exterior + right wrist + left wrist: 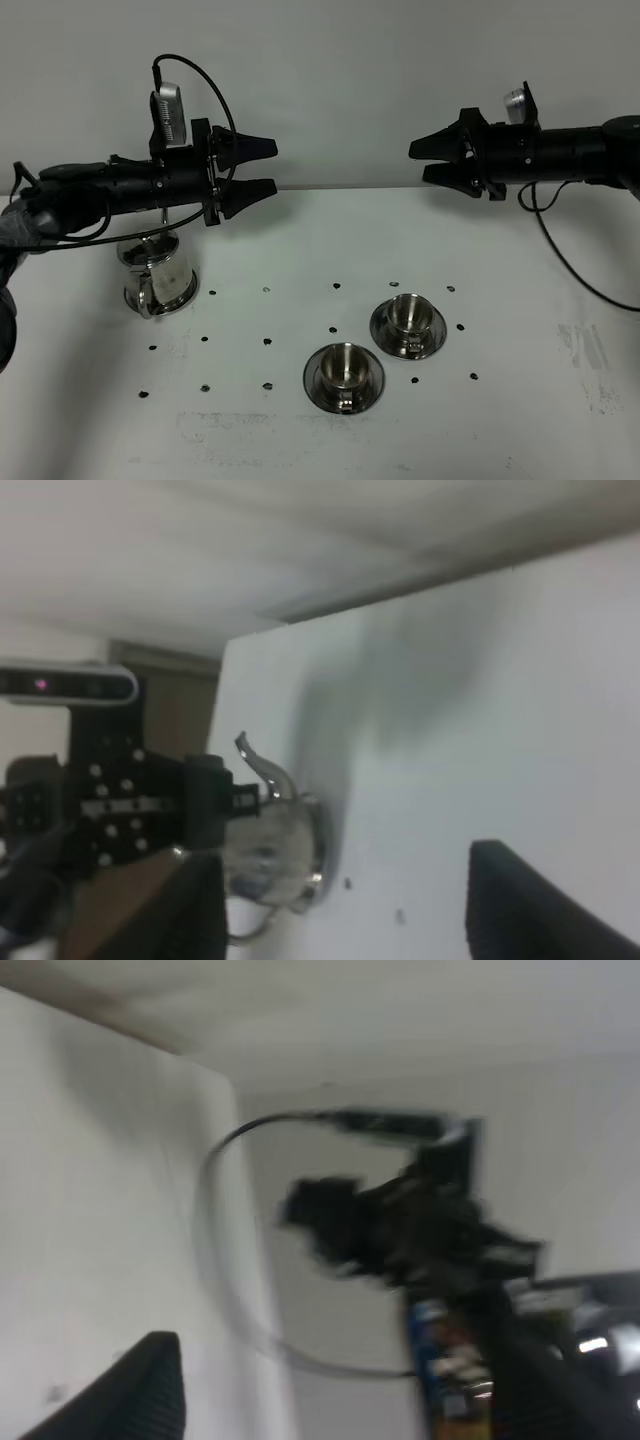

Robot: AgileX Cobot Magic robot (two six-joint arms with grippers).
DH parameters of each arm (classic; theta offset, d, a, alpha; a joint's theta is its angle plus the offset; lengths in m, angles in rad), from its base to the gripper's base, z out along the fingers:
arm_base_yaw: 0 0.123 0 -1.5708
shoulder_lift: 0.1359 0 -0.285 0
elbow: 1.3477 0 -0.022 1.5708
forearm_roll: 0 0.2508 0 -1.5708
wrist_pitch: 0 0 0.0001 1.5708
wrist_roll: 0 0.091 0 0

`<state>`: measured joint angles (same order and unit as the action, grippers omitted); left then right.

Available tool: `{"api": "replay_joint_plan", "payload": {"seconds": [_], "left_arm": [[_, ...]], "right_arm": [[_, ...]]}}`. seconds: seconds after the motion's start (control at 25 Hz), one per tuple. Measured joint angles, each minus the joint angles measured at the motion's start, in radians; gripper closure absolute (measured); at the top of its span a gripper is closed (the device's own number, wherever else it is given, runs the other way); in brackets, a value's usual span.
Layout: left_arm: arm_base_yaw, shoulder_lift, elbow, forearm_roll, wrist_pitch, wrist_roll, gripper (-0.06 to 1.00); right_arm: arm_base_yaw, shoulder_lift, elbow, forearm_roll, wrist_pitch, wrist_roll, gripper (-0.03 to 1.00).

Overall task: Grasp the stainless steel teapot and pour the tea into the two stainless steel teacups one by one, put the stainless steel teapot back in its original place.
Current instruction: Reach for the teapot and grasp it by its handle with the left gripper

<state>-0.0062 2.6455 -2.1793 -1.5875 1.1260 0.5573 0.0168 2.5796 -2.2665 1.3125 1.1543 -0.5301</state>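
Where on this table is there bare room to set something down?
Bare stretches: between the teapot and the front teacup, and from the rear teacup rightward to the table edge. Crowded: both cups sit close together, and the left arm hangs over the teapot.

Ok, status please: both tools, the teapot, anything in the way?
Left tool open, empty, raised. Right tool the same. Stainless steel teapot upright, untouched, below left arm. Both teacups on saucers; nothing seen in the way.
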Motion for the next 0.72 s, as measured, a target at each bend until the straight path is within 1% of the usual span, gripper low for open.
{"api": "replay_joint_plan", "payload": {"seconds": [0.12, 0.2, 0.28, 0.36, 0.48, 0.52, 0.56, 0.64, 0.72], "left_arm": [[0.0, -0.069, 0.0, 0.141, -0.051, 0.021, 0.33], [0.0, -0.129, 0.0, 0.279, -0.094, 0.025, 0.35], [0.0, -0.2, 0.0, 0.42, -0.132, 0.027, 0.37], [-0.002, -0.261, 0.0, 0.578, -0.158, 0.024, 0.38], [-0.013, -0.338, 0.0, 0.767, -0.179, 0.014, 0.39], [-0.02, -0.36, 0.0, 0.817, -0.181, 0.009, 0.39], [-0.024, -0.379, 0.0, 0.853, -0.181, 0.003, 0.39], [-0.034, -0.407, 0.0, 0.923, -0.183, -0.007, 0.39], [-0.042, -0.431, 0.0, 0.983, -0.187, -0.029, 0.39]], "right_arm": [[0.0, 0.005, -0.136, -0.14, 0.011, 0.01, 0.46], [0.0, 0.005, -0.237, -0.239, 0.013, 0.055, 0.46], [0.0, -0.001, -0.307, -0.344, 0.003, 0.108, 0.47], [0.0, -0.008, -0.348, -0.45, -0.01, 0.149, 0.48], [0.0, -0.013, -0.363, -0.563, -0.014, 0.157, 0.5], [0.002, -0.015, -0.363, -0.607, -0.01, 0.155, 0.51], [0.006, -0.017, -0.363, -0.649, -0.005, 0.155, 0.51], [0.016, -0.025, -0.363, -0.765, 0.014, 0.158, 0.52], [0.035, -0.048, -0.355, -0.874, 0.039, 0.184, 0.52]]}}
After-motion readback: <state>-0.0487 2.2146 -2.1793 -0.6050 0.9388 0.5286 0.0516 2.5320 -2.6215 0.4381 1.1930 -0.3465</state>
